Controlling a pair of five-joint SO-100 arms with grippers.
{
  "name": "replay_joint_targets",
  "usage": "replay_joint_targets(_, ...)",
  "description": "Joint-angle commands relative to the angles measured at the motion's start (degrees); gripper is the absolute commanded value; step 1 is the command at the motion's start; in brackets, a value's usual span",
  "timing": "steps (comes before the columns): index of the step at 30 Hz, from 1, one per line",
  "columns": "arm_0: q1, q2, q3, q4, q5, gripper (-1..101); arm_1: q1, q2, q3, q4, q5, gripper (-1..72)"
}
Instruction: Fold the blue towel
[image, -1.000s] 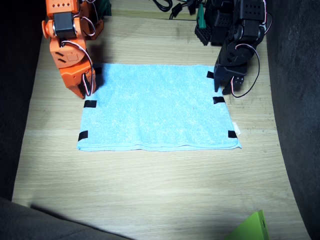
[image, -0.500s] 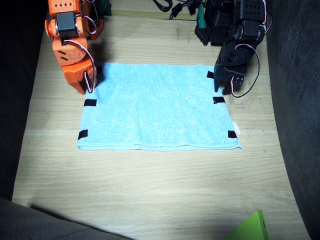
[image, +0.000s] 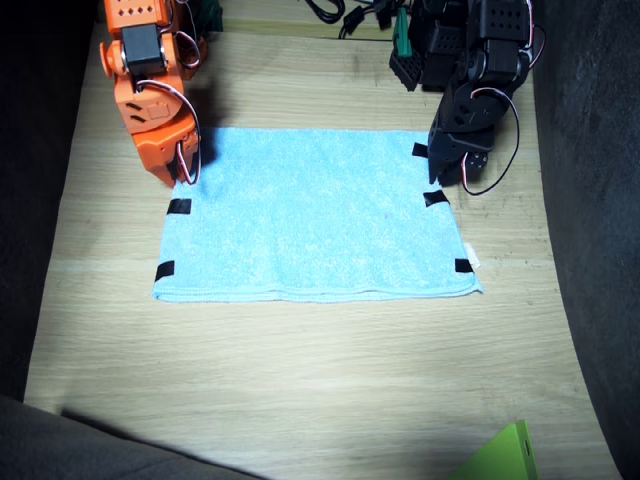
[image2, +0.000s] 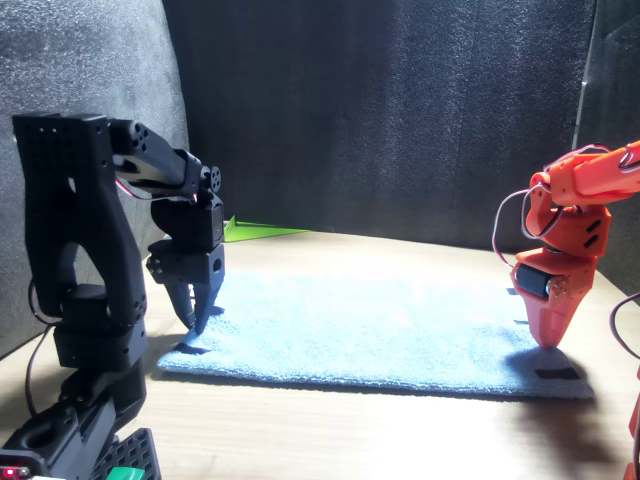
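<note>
We see the right gripper (image: 178, 172), orange, pointing down at the far left corner of the blue towel (image: 315, 215), its jaws drawn close with the tips at the cloth's edge, though we cannot tell whether they pinch it. The left gripper (image2: 197, 312), black, hangs over the far right corner with its fingers slightly parted and tips just above the cloth. The towel lies flat and folded once on the wooden table (image: 300, 390), black tape marks (image: 179, 207) along both short edges.
</note>
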Motion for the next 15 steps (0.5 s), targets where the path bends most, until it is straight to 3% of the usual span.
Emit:
replay_joint_targets(1,0.88,2.29,0.62,0.35,0.53,0,-0.18,-0.7,1.41,-1.49,0.18,0.1)
replay_joint_targets(15,0.26,8.96,-1.85,3.78,-0.09,0,1.58,11.95,-1.14,2.29,3.43,0.1)
